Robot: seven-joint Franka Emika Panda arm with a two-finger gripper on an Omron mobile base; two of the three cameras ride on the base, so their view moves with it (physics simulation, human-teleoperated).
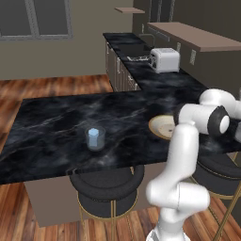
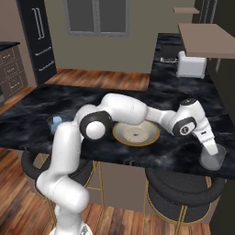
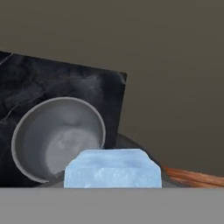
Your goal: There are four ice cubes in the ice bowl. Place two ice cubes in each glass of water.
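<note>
The gripper (image 2: 210, 149) pinches a pale-blue translucent ice cube (image 3: 113, 168), its lower part cut off, just above the clear tumbler (image 2: 212, 158) at the black marble counter (image 2: 174, 151) edge.

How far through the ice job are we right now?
Done: the left glass already holds ice, though how many cubes is unclear. In hand: the gripper is shut on an ice cube, poised at the right glass, which looks empty in the hand view. Left: release this cube there. The ice bowl shows no obvious cubes.
</note>
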